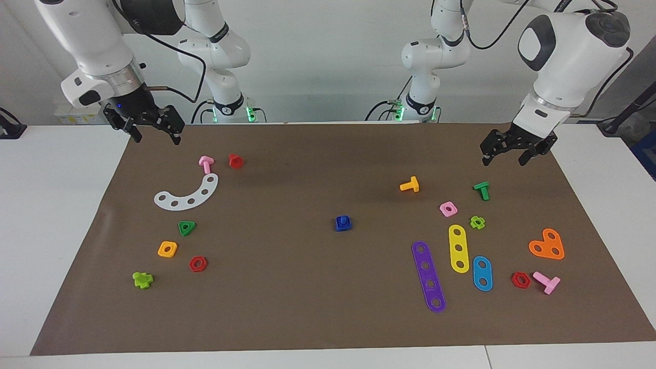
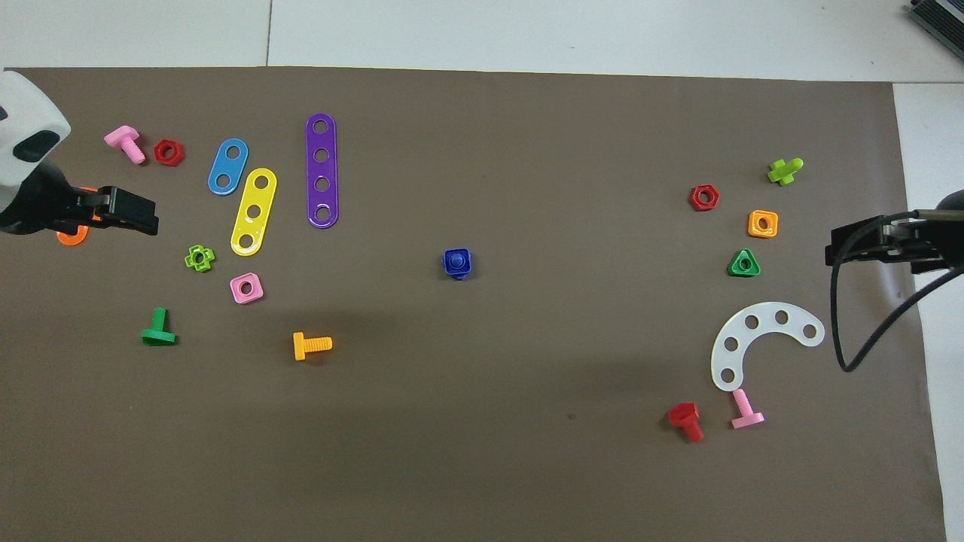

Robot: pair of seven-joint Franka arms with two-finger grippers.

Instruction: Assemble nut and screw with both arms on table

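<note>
The blue nut (image 1: 339,226) sits in the middle of the brown mat on the table (image 1: 51,215), threaded over the dark blue screw (image 1: 345,220), whose stub pokes up through its hole. From above, the nut (image 2: 465,256) and the screw (image 2: 455,262) read as one piece. My left gripper (image 1: 503,160) hangs open and holds nothing, up over the mat's edge at the left arm's end. In the overhead view the left gripper (image 2: 147,217) partly covers the orange plate. My right gripper (image 1: 157,137) waits open over the mat's corner by its base, and shows as the right gripper (image 2: 836,252) from above.
Toward the left arm's end lie a purple strip (image 1: 428,276), a yellow strip (image 1: 458,248), a blue strip (image 1: 482,273), an orange plate (image 1: 547,245), a pink nut (image 1: 447,208) and an orange bolt (image 1: 410,185). Toward the right arm's end lie a white arc (image 1: 187,193), a green triangular nut (image 1: 187,227) and an orange-yellow nut (image 1: 167,249).
</note>
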